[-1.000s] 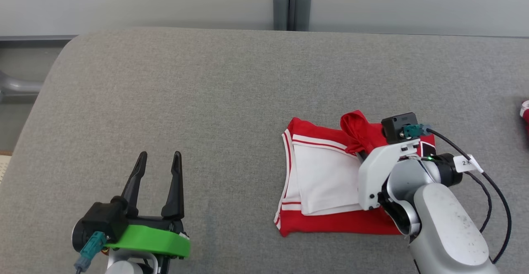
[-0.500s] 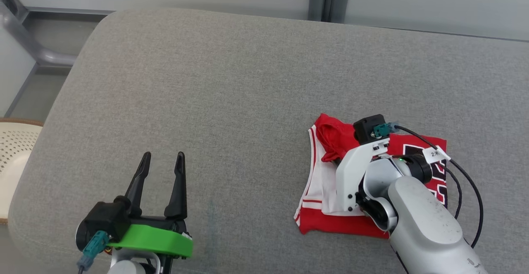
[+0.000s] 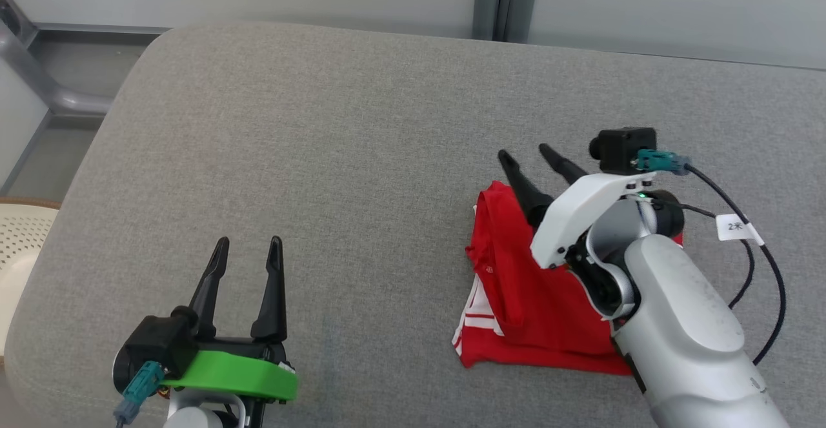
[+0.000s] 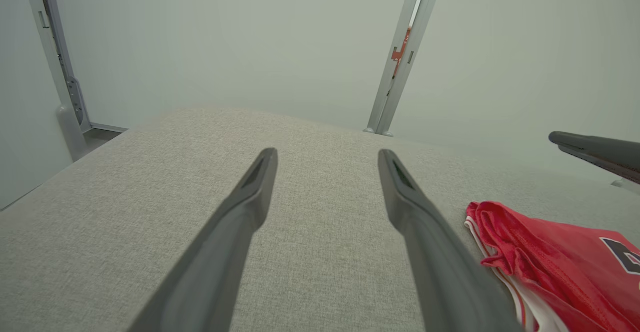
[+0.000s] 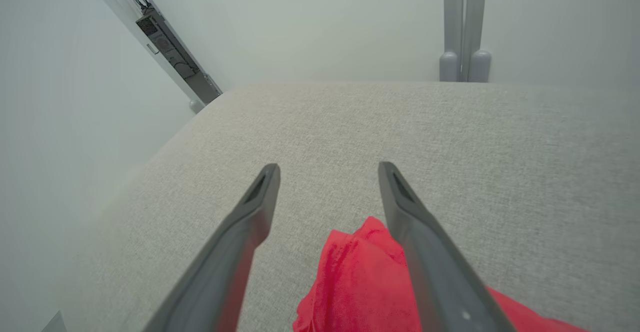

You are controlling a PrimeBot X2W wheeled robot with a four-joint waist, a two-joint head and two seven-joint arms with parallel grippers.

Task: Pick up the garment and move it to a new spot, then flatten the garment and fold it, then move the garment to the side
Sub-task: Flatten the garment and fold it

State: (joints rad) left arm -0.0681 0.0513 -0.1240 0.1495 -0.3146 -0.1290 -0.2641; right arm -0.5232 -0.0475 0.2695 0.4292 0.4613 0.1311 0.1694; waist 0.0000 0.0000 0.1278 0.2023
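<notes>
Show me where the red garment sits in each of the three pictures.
Head view: garment lower right, on the grey table.
Left wrist view: bottom right corner.
Right wrist view: bottom centre, inside the open right pincer.
Shared landmark: the grey post behind the table's far edge.
</notes>
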